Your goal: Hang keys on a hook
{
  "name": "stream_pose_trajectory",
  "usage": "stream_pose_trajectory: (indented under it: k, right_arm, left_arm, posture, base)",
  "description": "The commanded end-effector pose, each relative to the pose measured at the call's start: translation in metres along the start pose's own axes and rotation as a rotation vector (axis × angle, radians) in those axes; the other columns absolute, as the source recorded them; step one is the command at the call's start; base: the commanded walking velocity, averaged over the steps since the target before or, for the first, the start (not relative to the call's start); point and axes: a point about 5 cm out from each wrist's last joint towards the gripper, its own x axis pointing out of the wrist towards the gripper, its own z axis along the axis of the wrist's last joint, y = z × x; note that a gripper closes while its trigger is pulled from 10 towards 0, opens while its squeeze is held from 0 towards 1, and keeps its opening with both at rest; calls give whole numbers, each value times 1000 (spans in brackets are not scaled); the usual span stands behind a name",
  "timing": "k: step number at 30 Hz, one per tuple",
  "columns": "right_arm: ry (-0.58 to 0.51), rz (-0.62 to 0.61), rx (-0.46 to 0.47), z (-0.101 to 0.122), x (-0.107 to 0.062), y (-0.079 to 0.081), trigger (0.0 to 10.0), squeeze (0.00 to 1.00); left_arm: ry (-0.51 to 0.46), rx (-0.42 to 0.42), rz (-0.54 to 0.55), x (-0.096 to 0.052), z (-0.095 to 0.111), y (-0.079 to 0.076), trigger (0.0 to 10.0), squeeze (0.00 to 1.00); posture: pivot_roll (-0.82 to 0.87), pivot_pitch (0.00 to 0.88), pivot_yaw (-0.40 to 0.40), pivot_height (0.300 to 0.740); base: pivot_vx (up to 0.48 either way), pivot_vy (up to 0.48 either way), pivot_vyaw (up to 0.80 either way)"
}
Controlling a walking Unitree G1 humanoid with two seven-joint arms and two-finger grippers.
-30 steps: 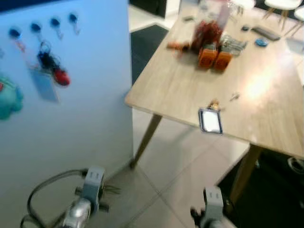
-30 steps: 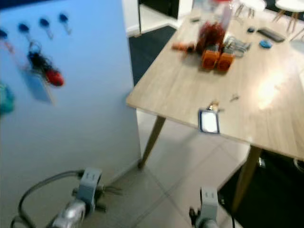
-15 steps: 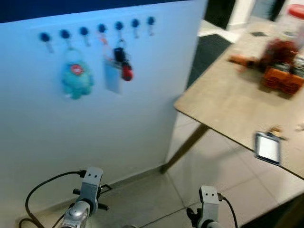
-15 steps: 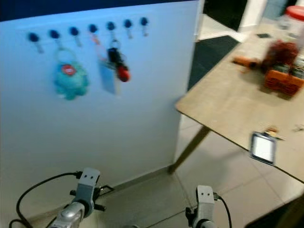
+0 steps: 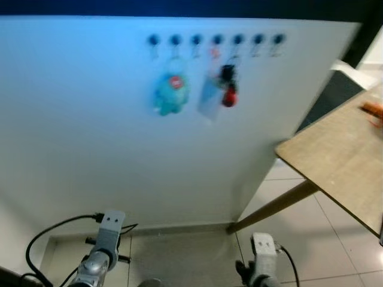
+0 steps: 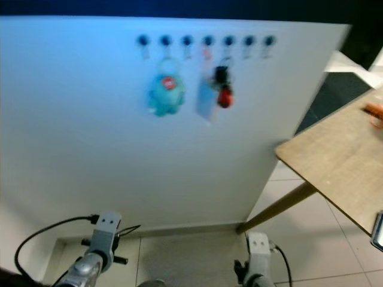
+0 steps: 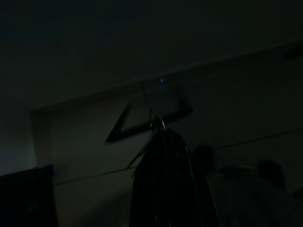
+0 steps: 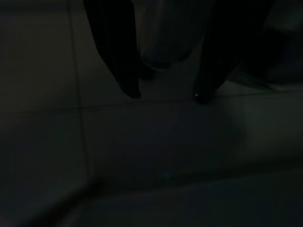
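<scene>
Facing the white panel (image 5: 90, 119), the robot is at the approach step; next the left gripper (image 7: 163, 156), fingers pressed together on what seem keys (image 7: 152, 124), must rise to a free hook (image 5: 154, 42) far left. Ring points away along the fingers. Right gripper (image 8: 165, 97) hangs spread.

- I'm facing a pale white wall panel (image 5: 119, 137) that spans most of my head view, dark above its top edge.
- Light floor tiles (image 5: 335, 239) lie below.
- A wooden table (image 5: 341, 161) juts in at right on an angled leg (image 5: 272, 207).
</scene>
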Motion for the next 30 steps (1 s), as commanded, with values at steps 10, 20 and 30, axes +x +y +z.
stream_pose_trajectory:
  k: [10, 20, 30]
  right_arm:
    - [15, -11, 6, -4, -1, -3, 10000, 0]
    - [2, -69, 80, -3, -2, -9, 10000, 0]
    - [-2, -79, 99, -7, -4, -9, 10000, 0]
  left_arm:
    - [-6, 59, -37, 1, 2, -4, 10000, 0]
    - [-24, 64, -50, 3, 10, -5, 10000, 0]
    - [-52, 63, -46, 7, 19, -9, 10000, 0]
  posture:
    - [95, 22, -40, 740]
    - [87, 37, -26, 740]
    - [71, 59, -13, 740]
  base:
    - [0, 0, 800]
    - [0, 0, 393]
    - [0, -357, 0]
